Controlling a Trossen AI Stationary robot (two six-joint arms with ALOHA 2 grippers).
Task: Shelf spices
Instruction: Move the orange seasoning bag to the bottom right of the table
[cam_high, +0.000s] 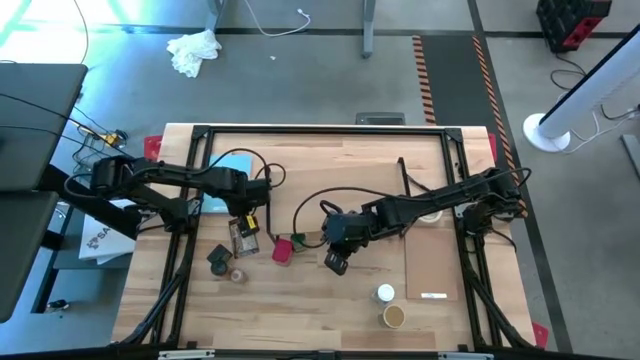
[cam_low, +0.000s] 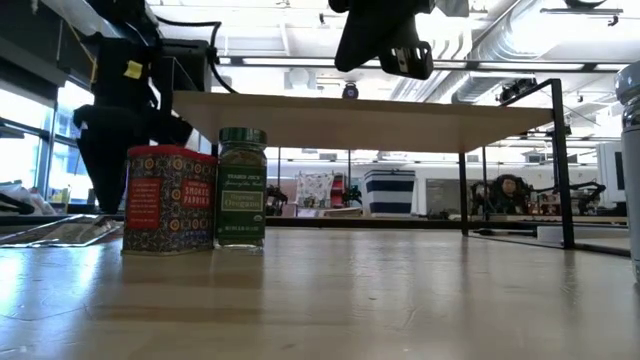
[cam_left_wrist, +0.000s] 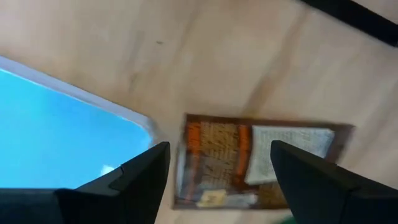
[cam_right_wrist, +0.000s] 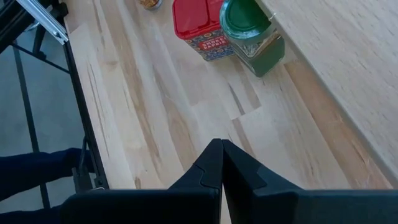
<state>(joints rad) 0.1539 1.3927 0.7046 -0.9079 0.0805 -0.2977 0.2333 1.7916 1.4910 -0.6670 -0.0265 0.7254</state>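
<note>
Nearest the front edge of my desk (cam_high: 300, 310), toward my right, stand a tan-topped jar (cam_high: 394, 316) and a white-topped jar (cam_high: 385, 293), close together. Farther in, toward my left, a dark-topped jar (cam_high: 219, 260) sits beside a small pinkish-topped one (cam_high: 238, 274). My right claw (cam_high: 337, 263) hangs above the desk with its fingers pressed fully together, holding nothing. Just beside it the red paprika tin (cam_right_wrist: 200, 28) and the green-topped oregano jar (cam_right_wrist: 250, 34) stand upright, touching, right at the shelf's (cam_low: 380, 118) plank edge. My left claw (cam_left_wrist: 217, 171) hovers spread wide over a flat spice packet lying on the desk (cam_left_wrist: 258, 160), its fingers either side without clearly gripping it. The light-blue pad (cam_left_wrist: 56, 137) lies just beyond.
</note>
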